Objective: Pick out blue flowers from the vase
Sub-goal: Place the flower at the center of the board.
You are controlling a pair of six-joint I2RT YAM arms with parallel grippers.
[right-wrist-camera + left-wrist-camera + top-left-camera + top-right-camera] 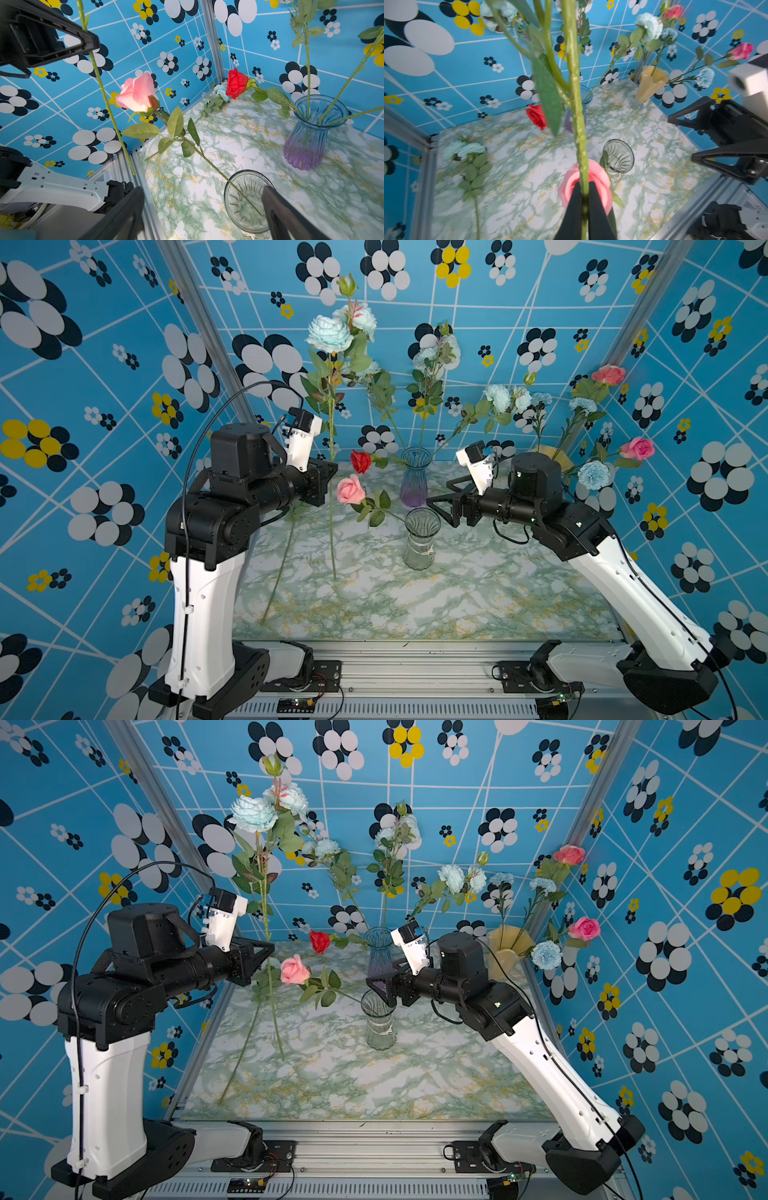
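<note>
My left gripper (328,475) (584,184) is shut on the green stem (578,116) of a tall blue flower (330,333) (253,813), held upright with its stem's lower end well above the table. The blue-to-purple glass vase (415,483) (307,137) at the back holds more blue flowers (498,397) (453,878) and a red rose (360,461). Another blue flower (464,148) lies on the table at the left. My right gripper (436,506) (202,189) is open and empty, hovering well above the clear vase (420,539) (247,199).
A pink rose (350,488) leans out of the clear vase. At the back right, a yellow vase (505,950) holds pink roses (638,448) and small blue carnations (593,475). Patterned walls close in the marble table (478,593) on three sides.
</note>
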